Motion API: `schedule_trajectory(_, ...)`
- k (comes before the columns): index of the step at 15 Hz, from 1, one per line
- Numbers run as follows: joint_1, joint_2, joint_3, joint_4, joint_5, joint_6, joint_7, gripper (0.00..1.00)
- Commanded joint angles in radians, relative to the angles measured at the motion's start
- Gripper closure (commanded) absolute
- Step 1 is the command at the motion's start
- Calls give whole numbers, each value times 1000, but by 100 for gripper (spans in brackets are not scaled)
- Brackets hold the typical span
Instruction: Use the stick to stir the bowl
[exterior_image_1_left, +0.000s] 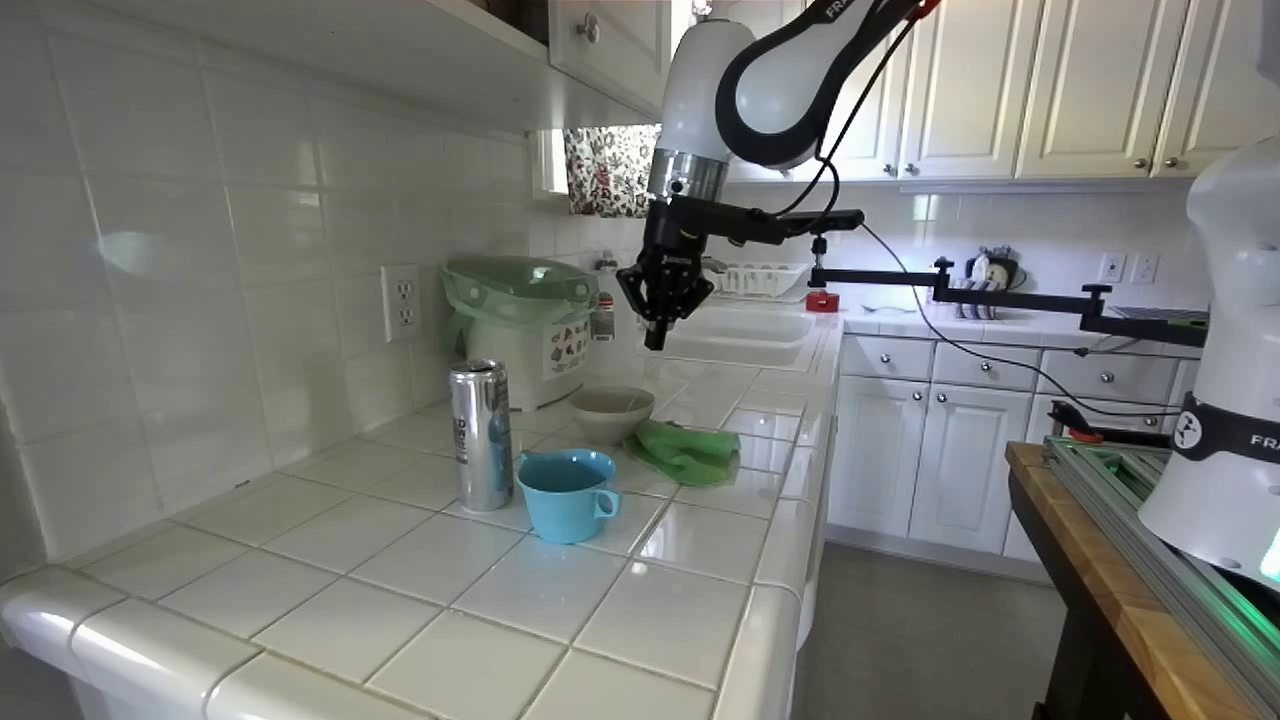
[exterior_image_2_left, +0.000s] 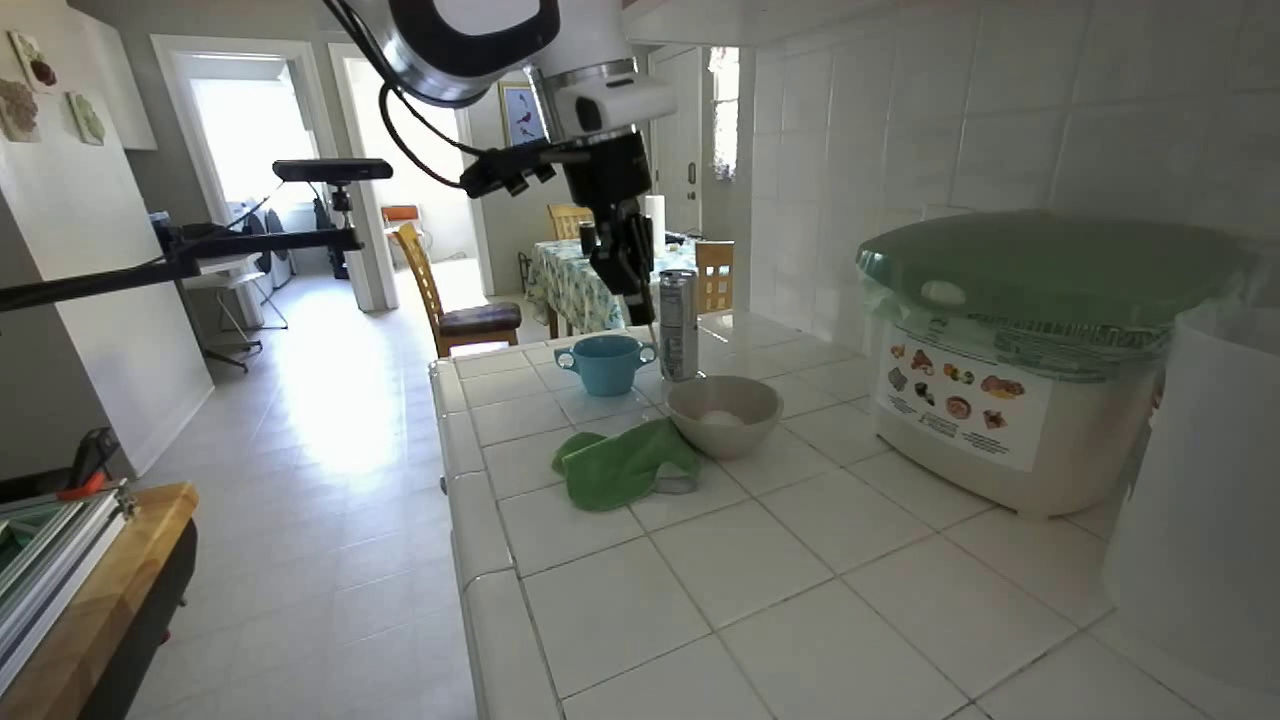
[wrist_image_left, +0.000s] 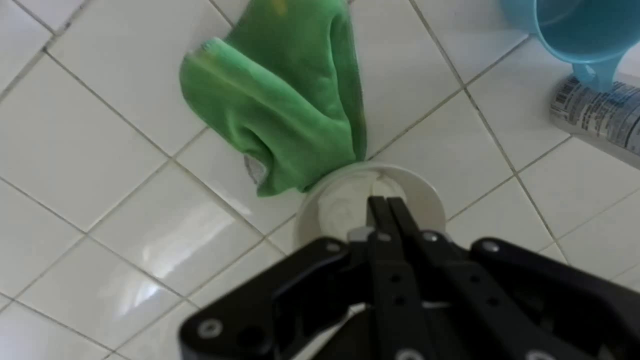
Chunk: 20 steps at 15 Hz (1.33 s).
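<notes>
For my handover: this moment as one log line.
fingers: together, angled toward beige bowl | stick: too faint to confirm | green cloth: beside bowl

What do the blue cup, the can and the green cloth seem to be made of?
The blue cup is smooth with glossy highlights: plastic or glazed ceramic, hard to say which. The can looks like metal, likely aluminum, from its silvery, reflective wall. The green cloth seems to be soft, matte fabric, shown by its loose folds; the fiber can't be told.
</notes>
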Motion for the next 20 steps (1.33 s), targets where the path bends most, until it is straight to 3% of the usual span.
schedule_trajectory(1,-11,-42,-6,-57,34,-13,7,99)
schedule_trajectory(11,-47,-25,-40,-31,28,-38,4,99)
schedule_trajectory(20,-33,23,-13,57,42,-43,-20,99)
